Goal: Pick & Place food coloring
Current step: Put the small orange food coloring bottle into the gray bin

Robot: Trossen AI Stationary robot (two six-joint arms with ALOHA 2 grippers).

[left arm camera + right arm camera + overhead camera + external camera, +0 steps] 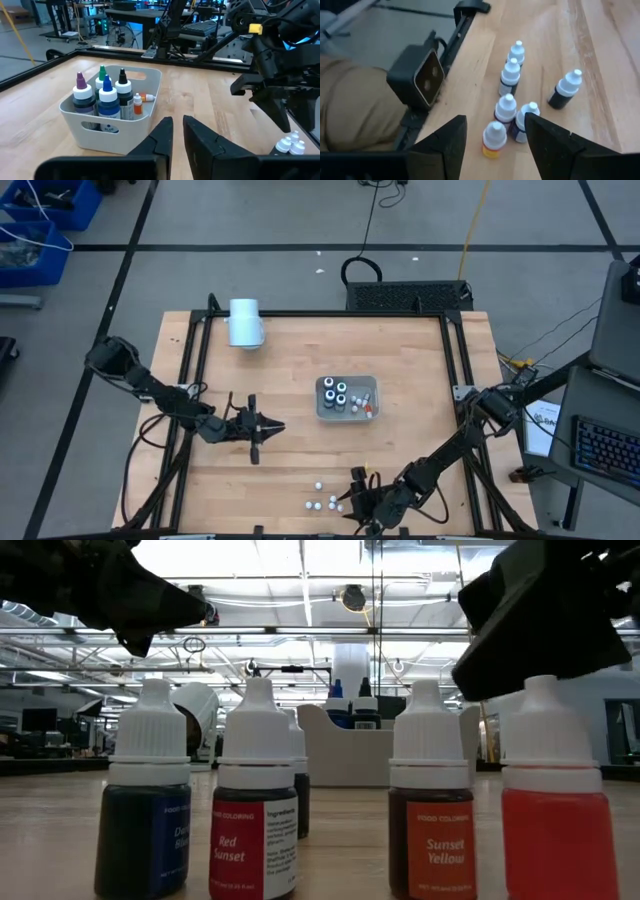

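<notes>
Right gripper (495, 132) is spread open over a tight cluster of small bottles (509, 107) at the table's near edge, holding nothing; left gripper (177, 137) is pinched nearly shut and empty, waiting mid-table beside the tray (145, 107) that already holds the larger bottles (102, 95). Risk: a finger clips neighbouring bottles on descent, toppling them or rolling one off the edge.
</notes>
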